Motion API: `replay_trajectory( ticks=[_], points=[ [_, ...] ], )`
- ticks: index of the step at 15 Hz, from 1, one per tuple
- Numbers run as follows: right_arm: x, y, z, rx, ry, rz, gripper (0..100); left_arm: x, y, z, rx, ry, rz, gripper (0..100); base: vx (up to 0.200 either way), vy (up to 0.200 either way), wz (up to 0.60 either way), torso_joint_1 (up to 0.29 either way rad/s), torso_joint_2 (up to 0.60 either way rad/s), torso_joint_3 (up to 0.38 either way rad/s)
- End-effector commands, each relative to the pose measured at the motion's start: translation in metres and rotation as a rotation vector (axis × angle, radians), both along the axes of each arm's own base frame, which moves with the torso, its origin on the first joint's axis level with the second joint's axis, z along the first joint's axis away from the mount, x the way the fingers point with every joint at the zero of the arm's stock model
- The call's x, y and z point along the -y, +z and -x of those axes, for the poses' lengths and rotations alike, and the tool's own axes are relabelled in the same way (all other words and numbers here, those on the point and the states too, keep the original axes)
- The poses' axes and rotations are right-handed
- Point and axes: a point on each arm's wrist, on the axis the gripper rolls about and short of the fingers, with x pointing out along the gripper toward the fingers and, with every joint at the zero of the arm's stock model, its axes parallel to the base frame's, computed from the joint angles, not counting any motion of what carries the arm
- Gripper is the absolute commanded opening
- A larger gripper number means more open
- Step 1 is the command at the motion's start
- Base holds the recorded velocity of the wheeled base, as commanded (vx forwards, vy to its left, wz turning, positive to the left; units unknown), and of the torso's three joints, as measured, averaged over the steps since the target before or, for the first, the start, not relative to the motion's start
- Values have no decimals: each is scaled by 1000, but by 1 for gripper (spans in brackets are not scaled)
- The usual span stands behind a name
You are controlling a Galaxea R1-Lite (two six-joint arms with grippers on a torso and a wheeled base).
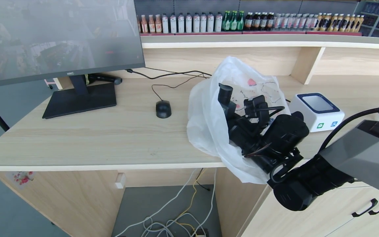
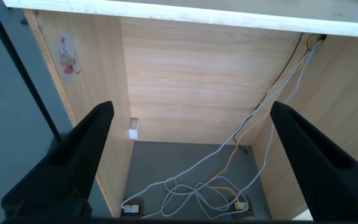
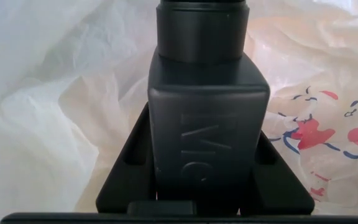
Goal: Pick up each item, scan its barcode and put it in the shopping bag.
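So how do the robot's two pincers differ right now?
The left pincer is open and empty; the right pincer is shut on a dark bottle. The left pincer is in front of the counter, about level with its top, facing the cables underneath; the right pincer is up inside the white shopping bag on the counter. Both are black.

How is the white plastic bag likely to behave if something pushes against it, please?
Probably floppy: the bag is thin, wrinkled film sagging over the counter edge, so it should crumple rather than resist. It is likely very light for its size, so a push may slide it along the smooth counter.
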Motion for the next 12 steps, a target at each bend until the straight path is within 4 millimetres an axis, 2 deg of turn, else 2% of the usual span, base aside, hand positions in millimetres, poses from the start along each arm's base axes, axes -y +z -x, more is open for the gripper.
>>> replay_trajectory(
  ticks=[1,12],
  points=[
    [-1,-3,-1,-9,1,6,0,0,0,0,0,0,-1,100,0,0,0,0,0,0],
    [1,-2,-2,-1,-4,1,0,0,0,0,0,0,1,100,0,0,0,0,0,0]
  ],
)
